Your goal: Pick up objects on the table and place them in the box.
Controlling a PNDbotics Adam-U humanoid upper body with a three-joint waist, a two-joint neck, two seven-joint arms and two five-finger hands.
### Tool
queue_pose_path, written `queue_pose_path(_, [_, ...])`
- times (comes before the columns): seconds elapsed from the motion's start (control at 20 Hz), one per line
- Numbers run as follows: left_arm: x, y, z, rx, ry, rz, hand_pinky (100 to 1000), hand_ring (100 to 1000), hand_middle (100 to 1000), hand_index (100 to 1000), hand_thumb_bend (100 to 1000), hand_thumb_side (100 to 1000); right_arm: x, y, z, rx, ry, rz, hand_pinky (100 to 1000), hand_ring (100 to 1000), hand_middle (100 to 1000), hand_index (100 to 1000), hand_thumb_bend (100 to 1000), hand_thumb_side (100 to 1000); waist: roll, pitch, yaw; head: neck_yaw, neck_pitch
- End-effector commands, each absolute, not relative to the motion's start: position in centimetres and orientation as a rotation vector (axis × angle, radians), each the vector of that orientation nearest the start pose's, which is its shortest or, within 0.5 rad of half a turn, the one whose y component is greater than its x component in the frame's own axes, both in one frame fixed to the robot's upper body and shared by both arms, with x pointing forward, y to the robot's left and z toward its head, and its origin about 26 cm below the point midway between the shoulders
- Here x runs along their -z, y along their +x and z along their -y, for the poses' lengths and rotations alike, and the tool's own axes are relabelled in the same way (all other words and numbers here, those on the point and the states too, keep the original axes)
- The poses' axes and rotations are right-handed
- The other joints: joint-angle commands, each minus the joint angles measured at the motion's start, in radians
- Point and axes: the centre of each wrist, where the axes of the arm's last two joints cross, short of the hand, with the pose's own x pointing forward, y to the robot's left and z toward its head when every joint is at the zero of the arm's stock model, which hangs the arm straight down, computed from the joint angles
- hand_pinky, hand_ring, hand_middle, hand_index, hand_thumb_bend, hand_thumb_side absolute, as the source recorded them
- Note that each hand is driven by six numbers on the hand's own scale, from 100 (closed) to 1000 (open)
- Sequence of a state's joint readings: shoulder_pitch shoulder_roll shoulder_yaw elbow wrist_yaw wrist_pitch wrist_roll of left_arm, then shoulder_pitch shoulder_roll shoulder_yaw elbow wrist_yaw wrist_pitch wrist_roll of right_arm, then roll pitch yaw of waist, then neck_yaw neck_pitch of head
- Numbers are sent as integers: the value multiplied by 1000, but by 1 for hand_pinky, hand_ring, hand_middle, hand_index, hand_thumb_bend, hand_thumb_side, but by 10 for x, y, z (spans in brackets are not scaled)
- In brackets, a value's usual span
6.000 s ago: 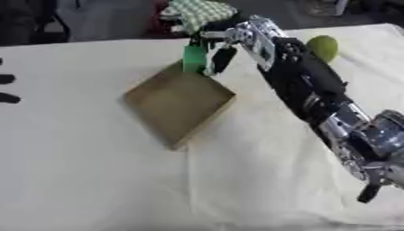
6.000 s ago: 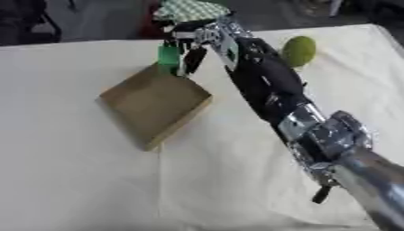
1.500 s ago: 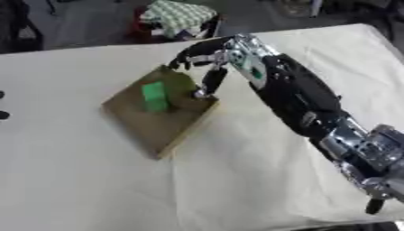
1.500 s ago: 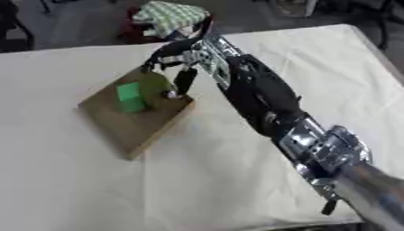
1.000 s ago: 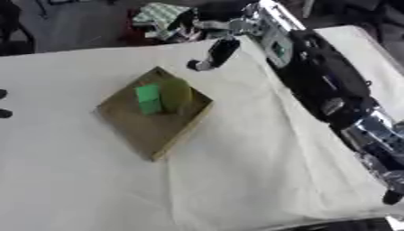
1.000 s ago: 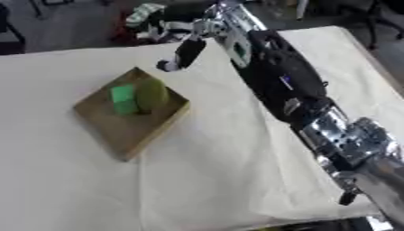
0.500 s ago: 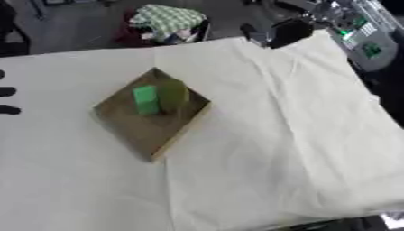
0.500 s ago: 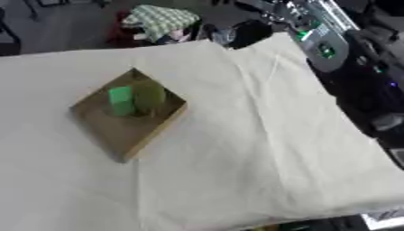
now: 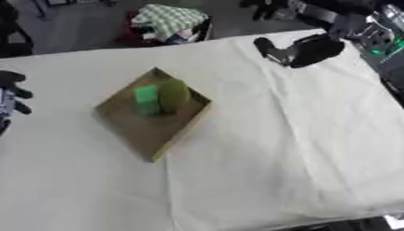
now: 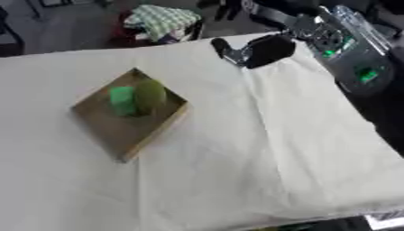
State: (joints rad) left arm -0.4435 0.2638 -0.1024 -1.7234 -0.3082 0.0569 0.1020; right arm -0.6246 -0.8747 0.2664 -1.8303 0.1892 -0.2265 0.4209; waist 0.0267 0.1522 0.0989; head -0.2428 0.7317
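Note:
A shallow brown box (image 9: 138, 131) lies cornerwise on the white cloth, left of the middle. Inside it, towards its far corner, a green block (image 9: 146, 100) stands against a yellow-green round fruit (image 9: 174, 93). My right hand (image 9: 306, 49), black and blurred, hovers over the far right of the table, well away from the box and with nothing seen in it. Its silver forearm (image 10: 347, 43) runs off at the upper right. At the left edge my left hand (image 9: 11, 95) hovers open, fingers spread, apart from the box.
A green-and-white checked cloth (image 9: 168, 19) lies on dark things beyond the table's far edge. The white tablecloth (image 9: 276, 149) runs to the near edge, which shows at the lower right corner.
My right hand has drawn back from over the box, up and to the far right. The yellow-green fruit now lies in the box beside the green block. The camera has shifted.

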Motion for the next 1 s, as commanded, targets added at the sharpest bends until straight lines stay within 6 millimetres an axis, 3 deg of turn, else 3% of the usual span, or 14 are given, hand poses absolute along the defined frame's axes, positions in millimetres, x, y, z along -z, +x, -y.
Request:
queue_pose_path(0.05, [-185,353,-215,587,713,2168,395,479,514,581,487,443,-300,321,264,2329,505,-2663,706,774,902,951,100,541,-1,-17,-2,5,5])
queue_pose_path(0.3, [-191,350,-210,623,957,2200,244,302,312,393,596,434,-302,316,256,2394,359,-2663,703,774,899,949,100,546,-2,-17,-1,4,8])
queue_pose_path(0.75, [-189,348,-212,586,1058,2232,250,313,312,376,566,435,-303,315,254,2403,283,-2687,708,786,919,948,100,513,-3,-17,3,5,7])
queue_pose_path(0.85, [-187,348,-211,583,1045,2222,284,346,358,412,484,432,-303,314,254,2403,276,-2681,711,785,912,953,100,506,-3,-17,4,5,6])
queue_pose_path(0.9, [-186,348,-212,589,1041,2212,294,355,376,437,533,440,-303,313,254,2407,278,-2675,712,786,914,954,100,504,-2,-17,4,5,6])
queue_pose_path(0.95, [-187,347,-213,596,1049,2211,312,367,390,488,689,472,-303,313,256,2413,286,-2672,714,786,913,955,100,503,-2,-16,4,6,5])
queue_pose_path(1.0, [-188,346,-214,595,1064,2222,311,362,382,486,692,466,-303,313,257,2424,297,-2669,717,789,919,956,100,503,-3,-16,4,5,5])
